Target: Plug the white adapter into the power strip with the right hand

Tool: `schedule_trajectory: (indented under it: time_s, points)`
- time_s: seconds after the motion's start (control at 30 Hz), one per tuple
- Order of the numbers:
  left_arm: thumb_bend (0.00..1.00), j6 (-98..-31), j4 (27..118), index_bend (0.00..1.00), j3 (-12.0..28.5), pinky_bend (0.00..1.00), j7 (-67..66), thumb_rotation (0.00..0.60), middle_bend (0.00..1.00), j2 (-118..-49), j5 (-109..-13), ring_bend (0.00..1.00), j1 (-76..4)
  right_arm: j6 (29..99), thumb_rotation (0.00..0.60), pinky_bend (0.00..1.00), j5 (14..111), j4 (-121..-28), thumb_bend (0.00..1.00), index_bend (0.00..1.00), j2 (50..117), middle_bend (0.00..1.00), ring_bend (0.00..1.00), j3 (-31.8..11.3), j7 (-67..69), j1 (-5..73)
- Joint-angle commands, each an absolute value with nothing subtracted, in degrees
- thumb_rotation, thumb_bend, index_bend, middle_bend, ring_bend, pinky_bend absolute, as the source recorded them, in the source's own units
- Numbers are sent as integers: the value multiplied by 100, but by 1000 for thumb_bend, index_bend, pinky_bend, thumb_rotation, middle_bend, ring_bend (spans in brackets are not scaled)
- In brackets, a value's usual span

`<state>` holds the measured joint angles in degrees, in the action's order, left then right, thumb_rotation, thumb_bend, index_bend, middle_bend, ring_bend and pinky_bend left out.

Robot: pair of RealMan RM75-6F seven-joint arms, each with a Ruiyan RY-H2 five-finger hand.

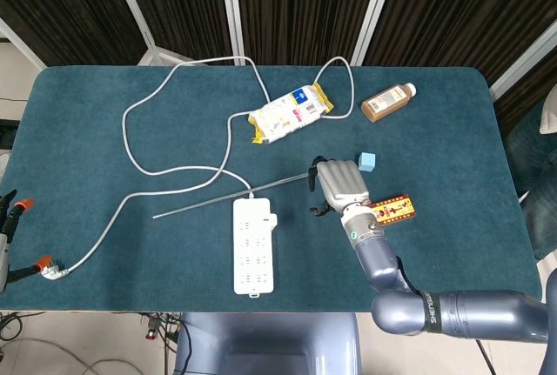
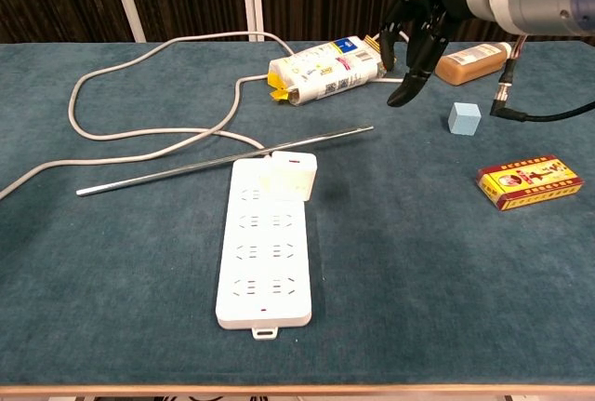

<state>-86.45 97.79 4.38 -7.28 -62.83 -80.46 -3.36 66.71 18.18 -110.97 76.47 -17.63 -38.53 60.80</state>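
Note:
The white power strip (image 1: 253, 246) (image 2: 268, 241) lies flat near the table's front edge, its grey cord curling off to the back left. The white adapter (image 1: 269, 219) (image 2: 293, 174) sits at the strip's far right corner, in or on its top sockets. My right hand (image 1: 341, 185) (image 2: 416, 33) hovers well right of the adapter and above the table, fingers apart and pointing down, holding nothing. The left hand shows at the left edge of the head view.
A thin metal rod (image 1: 231, 195) (image 2: 223, 161) lies aslant just behind the strip. A snack packet (image 1: 290, 113) (image 2: 325, 68), brown bottle (image 1: 388, 102) (image 2: 474, 50), small blue cube (image 1: 366, 162) (image 2: 464, 118) and red-yellow box (image 1: 397, 209) (image 2: 529, 181) lie at the back and right.

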Motion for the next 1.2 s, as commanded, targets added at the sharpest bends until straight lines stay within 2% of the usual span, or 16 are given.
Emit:
schedule_trajectory:
  time_s: [0.03,0.07,0.13,0.2,0.27,0.33,0.4,0.5,0.7,1.0,1.2]
  points:
    - [86,-8645,9780,181,441,0,-727,600,0,-6281,-8043,0,-336,6664,600,373,1786,-11033,128,682,7682,345,400,-1734,-3860,6096]
    - [86,-8645,9781,183,442,0,-725,600,0,-6280,-8041,0,-336,6664,600,392,1777,-11015,128,695,7692,366,417,-1729,-3862,6100]
    - [87,-8644,9781,184,443,0,-725,600,0,-6279,-8038,0,-336,6675,600,494,1768,-10979,128,726,7714,423,469,-1717,-3873,6110]
    - [86,-8638,9781,185,441,0,-720,600,0,-6277,-8038,0,-337,6701,600,721,1797,-10944,127,772,7749,506,557,-1724,-3853,6117]
    - [86,-8641,9783,185,442,0,-715,600,0,-6275,-8040,0,-337,6721,600,853,1862,-10914,128,810,7786,567,628,-1736,-3805,6112]
    - [86,-8646,9782,185,444,0,-711,600,0,-6272,-8037,0,-334,6717,600,923,1889,-10903,135,853,7799,620,689,-1744,-3780,6110]
    - [86,-8642,9780,185,448,0,-709,600,0,-6273,-8028,0,-335,6727,600,979,1902,-10898,186,916,7805,672,753,-1748,-3782,6117]
    - [87,-8627,9781,186,444,0,-718,600,0,-6273,-8027,0,-340,6859,600,1000,1914,-10901,316,989,7857,738,820,-1781,-3759,6114]
    - [87,-8618,9777,190,438,0,-750,600,0,-6288,-8030,0,-347,7181,600,1000,1885,-11172,583,1000,8003,795,868,-1903,-3585,6038]
    - [87,-8617,9779,193,446,0,-759,600,0,-6293,-8010,0,-348,7368,600,1000,1851,-11468,814,1000,8283,822,893,-1996,-3578,6086]
    - [88,-8586,9780,196,440,0,-723,600,0,-6277,-8014,0,-358,7137,600,1000,1434,-11521,842,1000,8364,822,893,-1896,-4150,6392]
